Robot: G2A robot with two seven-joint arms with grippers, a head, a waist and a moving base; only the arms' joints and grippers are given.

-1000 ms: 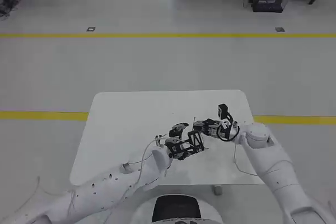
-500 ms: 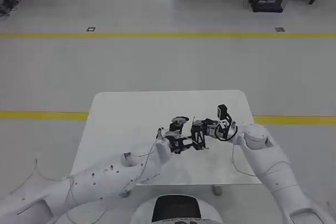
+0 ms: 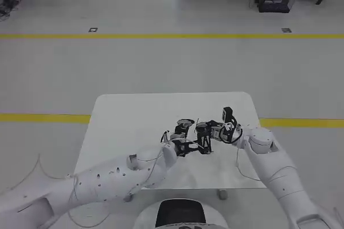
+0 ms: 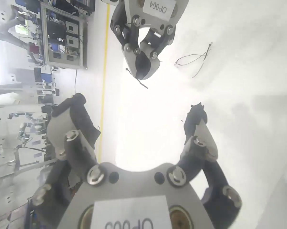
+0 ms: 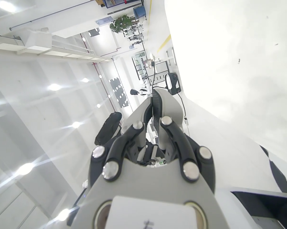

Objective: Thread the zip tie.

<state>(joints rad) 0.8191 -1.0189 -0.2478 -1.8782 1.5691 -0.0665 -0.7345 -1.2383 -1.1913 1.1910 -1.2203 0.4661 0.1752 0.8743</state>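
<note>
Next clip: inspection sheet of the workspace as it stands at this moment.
Surface: white rectangular table, both arms over its middle.
Job's things: thin black zip tie, ends sticking out of the right gripper.
Clutter: loose thin ties lying on the table.
Grippers: left gripper fingers wide open, empty; right gripper shut on the tie.
Cables: thin light cable beside the right arm.
Surroundings: yellow floor lines.

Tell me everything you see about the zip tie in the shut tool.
The zip tie is a thin, dark strip, plastic by the look. The right tool is shut on it, so only two ends poke out: a small knob on one side, a bent tail on the other. Nothing else touches it.
</note>
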